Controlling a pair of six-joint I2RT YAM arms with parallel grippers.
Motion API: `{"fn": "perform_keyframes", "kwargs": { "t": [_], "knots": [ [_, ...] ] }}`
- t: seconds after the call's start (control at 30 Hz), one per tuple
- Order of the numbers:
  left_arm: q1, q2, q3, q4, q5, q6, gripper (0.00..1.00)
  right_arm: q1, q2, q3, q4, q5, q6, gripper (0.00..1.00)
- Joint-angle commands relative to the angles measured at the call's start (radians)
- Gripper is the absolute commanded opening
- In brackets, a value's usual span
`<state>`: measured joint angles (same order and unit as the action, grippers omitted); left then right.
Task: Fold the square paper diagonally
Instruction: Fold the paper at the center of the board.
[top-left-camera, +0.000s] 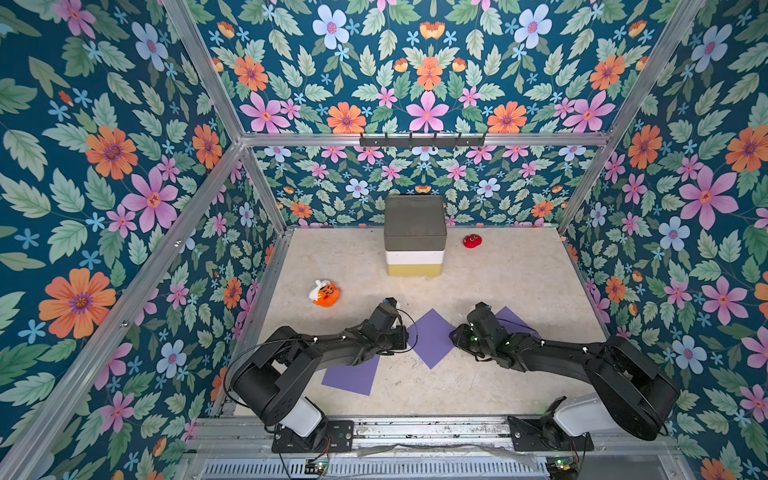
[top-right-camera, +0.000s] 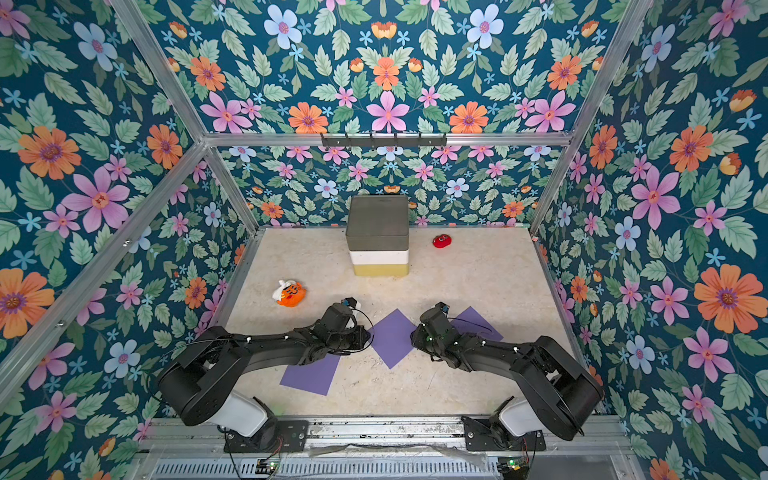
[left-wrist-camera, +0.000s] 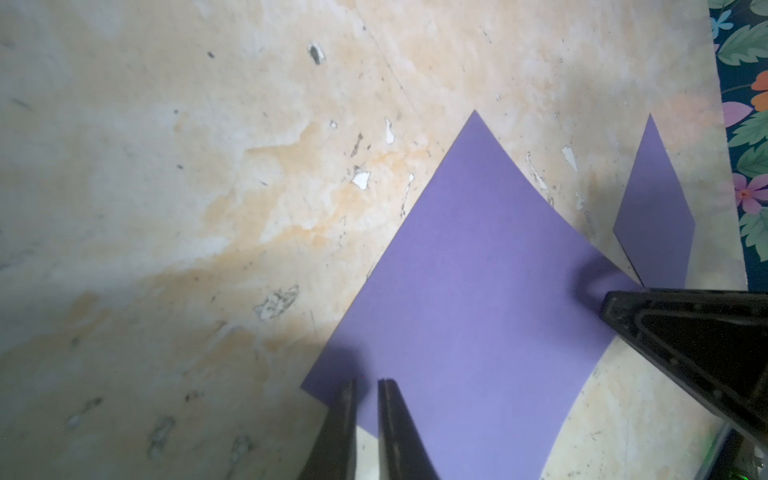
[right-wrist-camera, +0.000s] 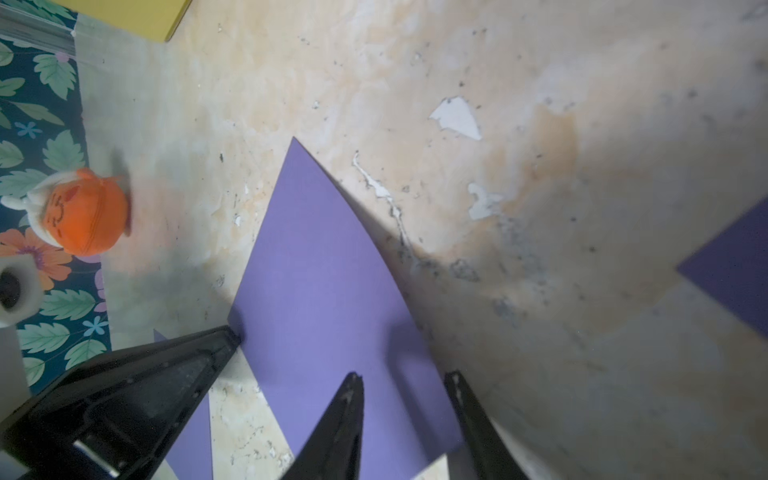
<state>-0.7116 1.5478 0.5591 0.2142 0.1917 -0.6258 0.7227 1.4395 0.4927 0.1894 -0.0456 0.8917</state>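
the paper (top-left-camera: 431, 338) lies as a diamond at lower centre in both top views, between the arms; left gripper (left-wrist-camera: 366, 384) has its jaws nearly together over one side corner, whether pinching it i cannot tell; right gripper (right-wrist-camera: 409, 380), jaws apart, straddles the opposite corner; step: securing corners; next, the right must clamp and carry its corner across.

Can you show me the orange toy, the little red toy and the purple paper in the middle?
Orange plush toy (top-left-camera: 325, 293): top view, its orange body.
Small red plush toy (top-left-camera: 472, 241): top view, its middle.
Middle purple square paper (top-left-camera: 431, 338): top view, its bare centre.
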Motion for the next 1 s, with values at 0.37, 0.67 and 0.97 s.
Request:
{"fn": "perform_keyframes", "kwargs": {
  "t": [0.37, 0.67, 0.97],
  "knots": [
    [0.001, 0.012, -0.011, -0.122, -0.045, 0.01, 0.18, -0.055, 0.02, -0.051, 0.094, -0.036, -0.051, 0.28],
    [0.001, 0.011, -0.011, -0.124, -0.047, 0.008, 0.18, -0.064, 0.022, -0.055, 0.089, -0.043, -0.069, 0.18],
    [0.002, -0.094, -0.001, -0.101, 0.025, 0.012, 0.19, -0.063, 0.003, 0.039, -0.151, 0.008, -0.154, 0.0]
  ]
}}
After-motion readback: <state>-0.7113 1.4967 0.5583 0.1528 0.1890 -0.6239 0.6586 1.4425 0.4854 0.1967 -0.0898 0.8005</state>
